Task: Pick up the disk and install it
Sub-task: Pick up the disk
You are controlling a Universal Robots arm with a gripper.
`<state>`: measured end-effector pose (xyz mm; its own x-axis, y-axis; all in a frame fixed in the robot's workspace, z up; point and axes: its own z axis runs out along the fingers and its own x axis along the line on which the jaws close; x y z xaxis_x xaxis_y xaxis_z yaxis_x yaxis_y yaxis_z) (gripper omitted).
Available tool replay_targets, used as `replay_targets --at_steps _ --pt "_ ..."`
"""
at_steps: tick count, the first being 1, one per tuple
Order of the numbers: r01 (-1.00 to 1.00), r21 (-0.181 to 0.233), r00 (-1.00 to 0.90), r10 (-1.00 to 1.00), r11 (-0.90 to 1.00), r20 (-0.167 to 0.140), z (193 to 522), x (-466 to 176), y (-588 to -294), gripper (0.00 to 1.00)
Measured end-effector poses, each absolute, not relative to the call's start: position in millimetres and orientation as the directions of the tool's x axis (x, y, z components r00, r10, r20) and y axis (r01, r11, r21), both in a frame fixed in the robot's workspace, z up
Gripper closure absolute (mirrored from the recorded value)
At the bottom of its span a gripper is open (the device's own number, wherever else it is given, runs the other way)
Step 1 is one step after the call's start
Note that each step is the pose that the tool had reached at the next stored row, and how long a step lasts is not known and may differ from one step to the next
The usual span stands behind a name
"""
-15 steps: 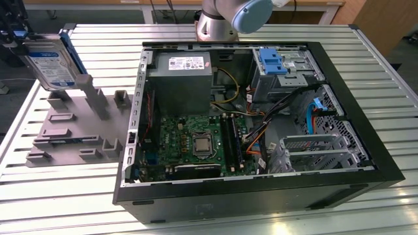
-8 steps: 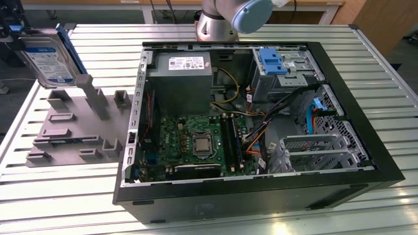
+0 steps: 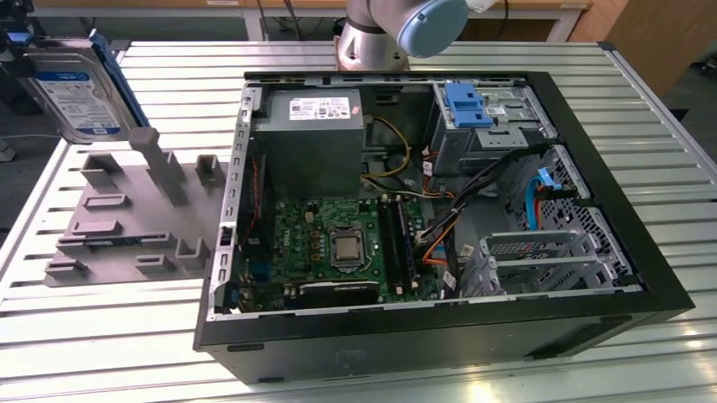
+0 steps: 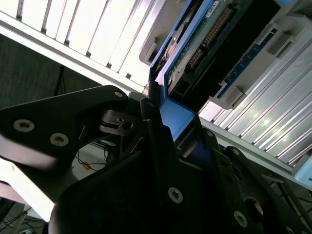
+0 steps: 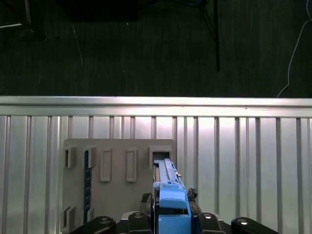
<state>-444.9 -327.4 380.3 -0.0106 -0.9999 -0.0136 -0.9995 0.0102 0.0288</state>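
The slatted metal desk (image 3: 639, 101) carried an open black computer case (image 3: 448, 344), lying on its side. Inside it were a grey power supply (image 3: 314, 143), a green motherboard (image 3: 325, 243) and, in the far corner, a bare blue bracket (image 3: 468, 105). On the desk just beside the case, toward the exterior view's left, sat a grey slotted holder (image 3: 123, 210).

The disk (image 3: 73, 92) hung in the air above the far end of that holder, clear of its slots. It stood on edge, with its blue-and-white label facing the exterior camera and blue rails along its sides. In the first wrist view the disk (image 5: 168, 180) showed edge-on over the holder (image 5: 117, 165).

The tool (image 5: 171, 214) was closed on the disk, its black fingers (image 4: 151, 122) pinching one blue-railed end in both wrist views. The disk's circuit board and connectors (image 4: 195, 44) faced the second wrist view.
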Motion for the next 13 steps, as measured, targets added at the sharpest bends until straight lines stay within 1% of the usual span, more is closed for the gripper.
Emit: replay_targets --at_steps 13 --pt "-1.000 0.029 -0.011 -1.000 0.010 -0.014 399.6 -444.9 -327.4 0.63"
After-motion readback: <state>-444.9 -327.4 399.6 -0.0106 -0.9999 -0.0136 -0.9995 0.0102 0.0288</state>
